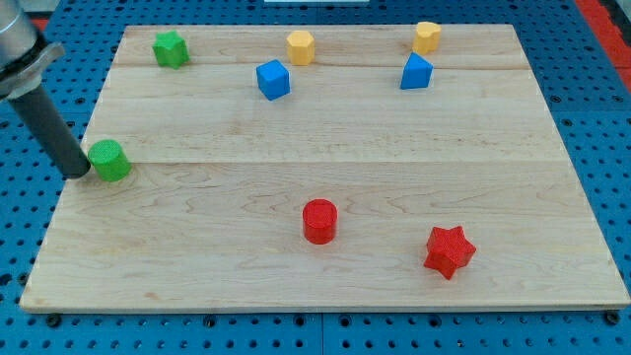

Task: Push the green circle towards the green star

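The green circle [109, 160] lies near the board's left edge, midway up. The green star [171, 48] sits at the board's top left corner, up and to the right of the circle. My rod comes down from the view's top left, and my tip [78, 172] rests against the circle's left side, touching it or nearly so.
A blue cube [273, 79] and a yellow hexagon [301, 46] stand at the top middle. A blue block [416, 72] and a yellow block [426, 36] stand at the top right. A red circle [319, 220] lies at the bottom middle and a red star [449, 250] at the bottom right. The wooden board [325, 286] sits on a blue perforated table.
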